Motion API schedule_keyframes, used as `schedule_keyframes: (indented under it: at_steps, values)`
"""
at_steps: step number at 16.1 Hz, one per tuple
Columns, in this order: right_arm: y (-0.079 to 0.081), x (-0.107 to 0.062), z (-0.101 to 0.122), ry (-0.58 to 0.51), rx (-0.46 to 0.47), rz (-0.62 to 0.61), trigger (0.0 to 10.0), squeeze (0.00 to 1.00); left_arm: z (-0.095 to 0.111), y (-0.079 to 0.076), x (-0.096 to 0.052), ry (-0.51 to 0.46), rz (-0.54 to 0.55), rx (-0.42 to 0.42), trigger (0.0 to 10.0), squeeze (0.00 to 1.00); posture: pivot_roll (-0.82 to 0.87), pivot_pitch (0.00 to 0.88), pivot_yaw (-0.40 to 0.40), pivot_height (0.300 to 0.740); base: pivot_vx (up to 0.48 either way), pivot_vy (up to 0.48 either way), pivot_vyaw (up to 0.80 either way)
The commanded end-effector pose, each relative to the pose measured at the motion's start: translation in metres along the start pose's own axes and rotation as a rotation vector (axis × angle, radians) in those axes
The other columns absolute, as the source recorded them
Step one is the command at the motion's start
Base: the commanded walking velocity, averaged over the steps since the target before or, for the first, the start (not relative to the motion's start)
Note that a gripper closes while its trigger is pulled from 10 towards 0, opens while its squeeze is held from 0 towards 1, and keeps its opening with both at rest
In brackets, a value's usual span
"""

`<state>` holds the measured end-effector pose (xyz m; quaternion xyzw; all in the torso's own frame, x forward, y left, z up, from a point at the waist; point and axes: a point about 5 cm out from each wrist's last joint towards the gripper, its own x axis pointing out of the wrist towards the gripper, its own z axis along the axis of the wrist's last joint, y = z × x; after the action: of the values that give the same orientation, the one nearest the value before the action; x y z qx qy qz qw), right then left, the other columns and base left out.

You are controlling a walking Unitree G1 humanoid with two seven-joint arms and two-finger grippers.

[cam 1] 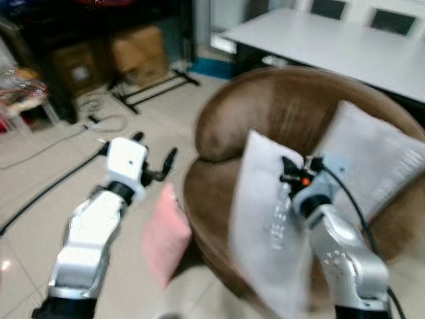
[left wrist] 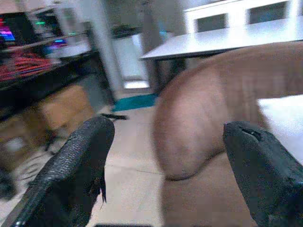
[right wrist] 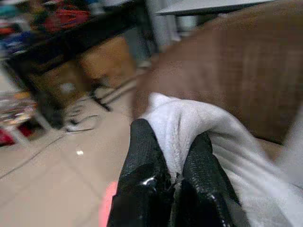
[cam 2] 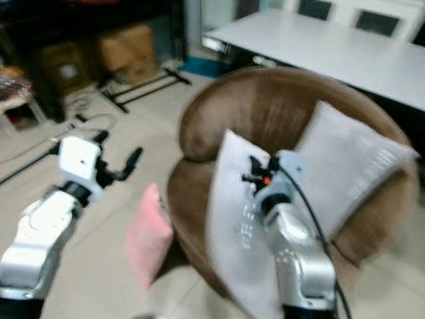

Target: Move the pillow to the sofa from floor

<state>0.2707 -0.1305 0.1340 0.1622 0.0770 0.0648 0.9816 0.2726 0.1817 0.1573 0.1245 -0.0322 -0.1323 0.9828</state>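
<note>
Now R fingers [right wrist: 177, 184] clamp white pillow [cam 1: 265, 226] edge over sofa [cam 1: 279, 106]; L fingers [left wrist: 80, 165] apart.

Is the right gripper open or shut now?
Shut: the right gripper has its two black fingers pinching a corner of the white pillow.

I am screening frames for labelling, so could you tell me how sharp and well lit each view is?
Both eye views are motion-blurred, with glare on the pale table; the left wrist view is soft, its open left gripper fingers dark; the right wrist view blurs the background, yet the right gripper pinching the white fabric pillow reads clearly.
</note>
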Motion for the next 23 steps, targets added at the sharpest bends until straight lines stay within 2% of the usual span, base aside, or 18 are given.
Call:
schedule_keyframes:
  at_steps: [1, 6, 11, 13, 15, 17, 20, 21, 23]
  values:
    - [0.008, -0.001, 0.012, -0.065, -0.003, 0.052, 10.0, 0.0, 0.0, -0.001, 0.0, 0.0, -0.003, -0.003, 10.0, 0.0, -0.01, 0.0, 0.003, 0.74, 0.334, 0.0, 0.0]
    - [0.009, -0.001, 0.011, -0.067, -0.008, 0.075, 10.0, 0.0, 0.0, -0.002, -0.001, -0.002, -0.01, 0.0, 10.0, 0.0, -0.01, 0.0, 0.002, 0.74, 0.329, 0.0, 0.0]
    - [0.011, -0.001, 0.009, -0.05, -0.019, 0.091, 10.0, 0.0, 0.0, -0.004, 0.0, -0.003, -0.035, 0.007, 10.0, 0.0, -0.01, 0.0, -0.002, 0.74, 0.327, 0.0, -0.69]
    - [0.011, -0.002, 0.009, -0.049, -0.02, 0.091, 10.0, 0.0, -0.001, -0.006, -0.001, 0.007, -0.068, 0.013, 10.0, 0.0, -0.01, 0.0, -0.001, 0.74, 0.311, 0.0, 0.0]
    - [0.007, -0.003, 0.005, -0.011, -0.009, 0.049, 10.0, 0.0, -0.004, -0.01, -0.003, 0.022, -0.176, 0.043, 10.0, 0.0, -0.01, 0.0, -0.004, 0.74, 0.124, 0.0, 0.0]
    - [0.006, -0.004, 0.004, -0.005, -0.003, 0.046, 10.0, 0.0, -0.005, -0.01, -0.003, 0.026, -0.206, 0.041, 10.0, 0.0, -0.01, 0.0, -0.004, 0.74, 0.0, 0.0, 0.0]
    - [0.006, -0.002, 0.002, 0.035, -0.024, 0.049, 10.0, 0.0, -0.008, -0.021, -0.013, 0.056, -0.419, 0.045, 10.0, 0.0, -0.01, 0.0, -0.006, 0.74, 0.0, 0.0, 0.0]
    - [0.008, -0.001, 0.003, 0.032, -0.024, 0.062, 10.0, 0.0, -0.009, -0.022, -0.015, 0.067, -0.457, 0.045, 10.0, 0.0, -0.01, 0.0, -0.006, 0.74, 0.0, 0.0, 0.0]
    - [0.015, 0.003, 0.011, 0.022, 0.111, 0.106, 10.0, 0.0, -0.01, -0.022, -0.017, 0.081, -0.501, 0.053, 10.0, 0.0, -0.01, 0.0, -0.006, 0.74, 0.0, 0.0, 0.0]
